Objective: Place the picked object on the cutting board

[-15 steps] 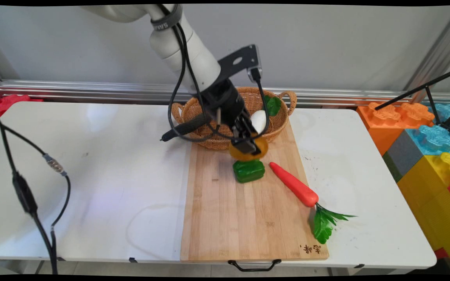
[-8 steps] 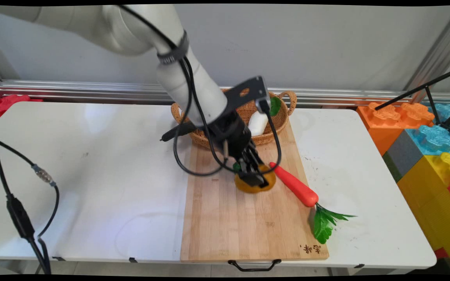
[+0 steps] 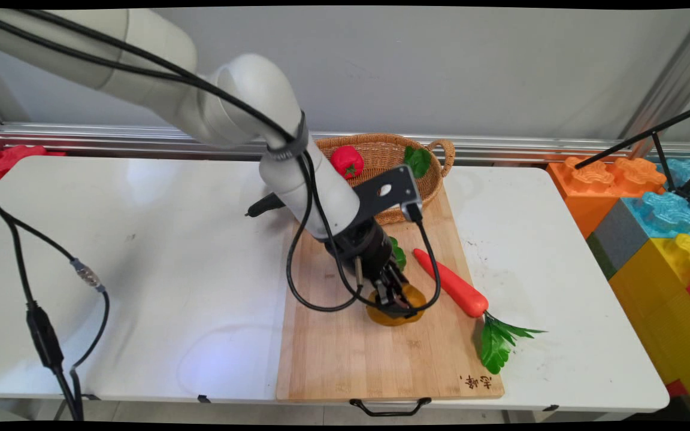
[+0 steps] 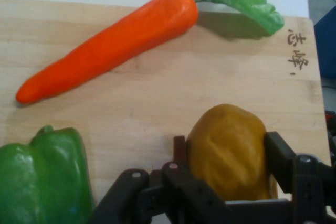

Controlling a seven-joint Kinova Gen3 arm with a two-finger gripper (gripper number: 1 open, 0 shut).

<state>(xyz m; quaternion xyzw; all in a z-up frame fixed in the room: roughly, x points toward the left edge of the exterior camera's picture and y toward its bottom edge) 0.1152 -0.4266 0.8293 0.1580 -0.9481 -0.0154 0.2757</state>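
White tabletop (image 3: 141,239) stands before a grey wall, with large coloured toy blocks (image 3: 650,215) stacked off its right end. On the tabletop lies a long wooden cutting board (image 3: 345,359), and a wicker basket (image 3: 432,179) sits at the board's far end. In the basket are a red pepper (image 3: 346,161) and a bit of green leaf (image 3: 419,160). The white arm reaches down from the upper left to the middle of the board. Its black claw (image 3: 398,302) is closed around a rounded yellow-orange potato (image 4: 228,150), one finger on each side, and the potato rests low against the board. Just beside the claw, toward the basket, is a green pepper (image 4: 44,179), partly hidden by the arm from above. An orange carrot (image 3: 450,290) with green leaves (image 3: 498,341) lies near the potato on the board's right side, apart from it, its leaves reaching past the board's edge.
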